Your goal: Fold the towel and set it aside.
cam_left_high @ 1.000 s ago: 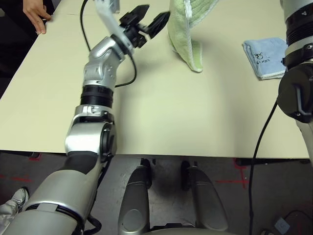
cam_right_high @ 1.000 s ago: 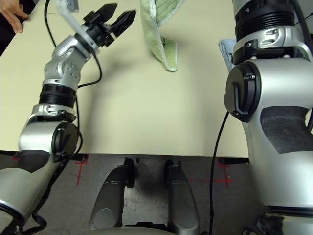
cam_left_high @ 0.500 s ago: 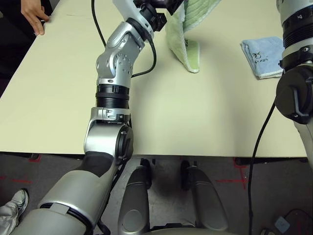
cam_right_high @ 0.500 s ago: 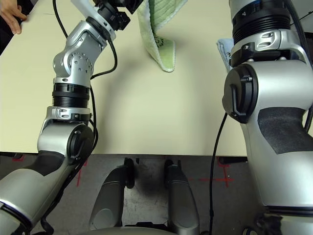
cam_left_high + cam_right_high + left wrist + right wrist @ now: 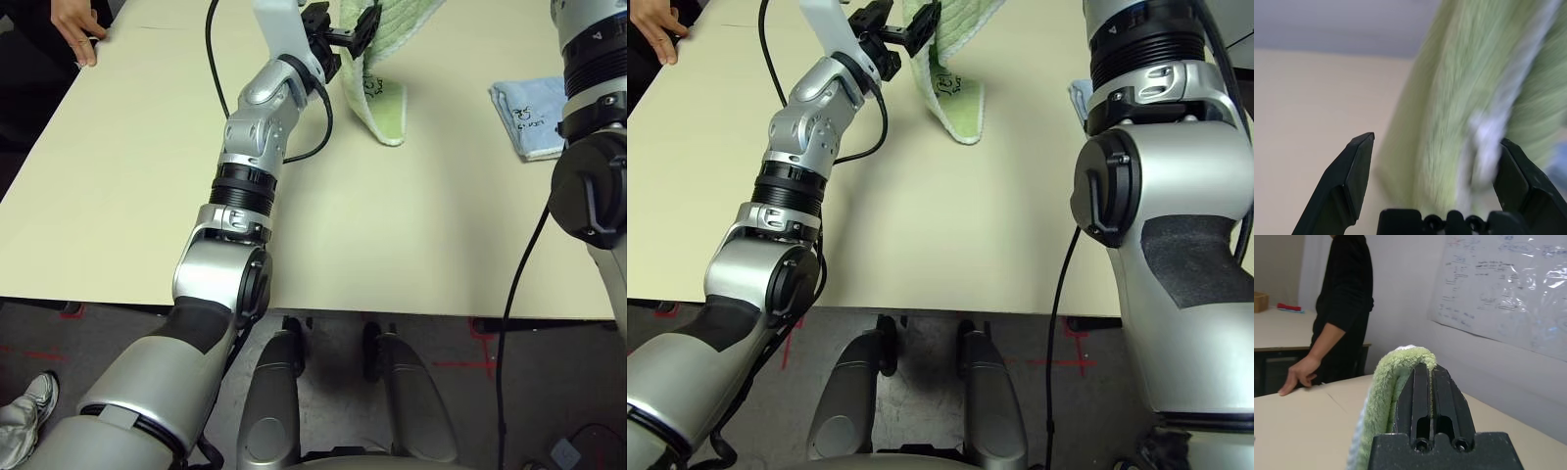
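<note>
The lime-green towel [image 5: 380,96] hangs from above, and its lower end rests on the table with a small dark motif showing. My left gripper [image 5: 343,27] is open, and its two fingers straddle the hanging cloth at its left edge. In the left wrist view the towel [image 5: 1459,98] with its white edging fills the gap between the open fingers [image 5: 1356,166]. My right gripper [image 5: 1424,382] is shut on the top fold of the towel [image 5: 1383,396], which drapes over its left side. It holds the cloth up above the table.
A folded light blue cloth [image 5: 527,116] lies at the right, next to my right arm [image 5: 588,176]. A person's hand [image 5: 78,29] rests on the table's far left corner. The person [image 5: 1344,308] stands behind the table. A black cable [image 5: 220,69] trails from my left arm.
My left arm has swung forward and to the right. Its open gripper has moved from beside the towel to straddling the hanging cloth. The right arm keeps holding the towel up.
</note>
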Robot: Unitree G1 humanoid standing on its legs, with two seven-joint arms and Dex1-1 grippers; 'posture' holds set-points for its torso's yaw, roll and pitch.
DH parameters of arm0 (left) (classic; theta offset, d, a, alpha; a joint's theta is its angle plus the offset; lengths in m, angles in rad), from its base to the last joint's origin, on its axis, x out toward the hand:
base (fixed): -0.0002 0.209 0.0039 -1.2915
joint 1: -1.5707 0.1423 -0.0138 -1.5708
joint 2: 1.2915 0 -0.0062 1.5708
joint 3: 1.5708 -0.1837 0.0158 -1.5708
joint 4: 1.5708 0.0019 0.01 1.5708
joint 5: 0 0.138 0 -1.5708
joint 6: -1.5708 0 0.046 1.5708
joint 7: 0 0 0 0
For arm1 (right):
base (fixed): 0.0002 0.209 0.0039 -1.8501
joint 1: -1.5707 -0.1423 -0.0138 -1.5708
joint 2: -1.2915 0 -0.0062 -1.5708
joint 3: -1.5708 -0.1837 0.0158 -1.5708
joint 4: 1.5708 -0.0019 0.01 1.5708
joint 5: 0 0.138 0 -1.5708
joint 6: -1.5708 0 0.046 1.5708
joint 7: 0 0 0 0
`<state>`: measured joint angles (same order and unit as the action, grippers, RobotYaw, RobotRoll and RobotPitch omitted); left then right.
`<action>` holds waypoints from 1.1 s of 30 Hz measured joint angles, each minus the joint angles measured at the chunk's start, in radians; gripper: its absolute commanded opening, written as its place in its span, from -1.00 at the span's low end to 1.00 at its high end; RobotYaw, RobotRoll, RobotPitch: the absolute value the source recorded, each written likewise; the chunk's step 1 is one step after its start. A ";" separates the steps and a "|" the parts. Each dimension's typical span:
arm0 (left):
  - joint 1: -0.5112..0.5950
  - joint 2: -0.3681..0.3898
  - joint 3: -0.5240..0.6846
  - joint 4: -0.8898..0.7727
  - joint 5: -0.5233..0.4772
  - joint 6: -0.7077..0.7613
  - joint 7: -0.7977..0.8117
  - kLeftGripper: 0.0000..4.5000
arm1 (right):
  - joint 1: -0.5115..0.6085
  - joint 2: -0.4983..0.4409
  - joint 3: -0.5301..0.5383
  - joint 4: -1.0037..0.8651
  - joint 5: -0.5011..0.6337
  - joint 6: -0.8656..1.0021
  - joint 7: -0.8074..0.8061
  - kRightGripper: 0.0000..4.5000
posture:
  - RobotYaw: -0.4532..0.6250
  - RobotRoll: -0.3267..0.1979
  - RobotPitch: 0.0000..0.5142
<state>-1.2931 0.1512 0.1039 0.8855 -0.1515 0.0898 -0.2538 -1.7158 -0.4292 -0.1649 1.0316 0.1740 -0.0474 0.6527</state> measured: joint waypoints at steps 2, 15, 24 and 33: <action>0.009 0.047 -0.005 0.057 0.030 -0.035 0.003 1.00 | 0.000 -0.028 -0.004 0.012 0.000 0.000 -0.002 -0.99 | -0.11 0.25 0.16; 0.130 0.230 -0.040 0.120 0.083 -0.153 -0.266 1.00 | 0.014 -0.137 -0.051 0.030 0.037 -0.016 0.082 -0.99 | -0.12 0.25 0.12; 0.121 0.184 -0.034 0.157 0.066 -0.185 -0.354 1.00 | 0.020 -0.125 -0.060 0.046 0.037 -0.016 0.086 -0.99 | -0.12 0.25 0.11; 0.064 0.167 0.002 0.302 0.066 -0.191 -0.274 1.00 | 0.019 -0.124 -0.061 0.050 0.038 -0.016 0.099 -0.99 | -0.17 0.25 0.12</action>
<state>-1.2295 0.3184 0.1057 1.1875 -0.0857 -0.1016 -0.5273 -1.6963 -0.5533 -0.2259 1.0813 0.2123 -0.0631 0.7515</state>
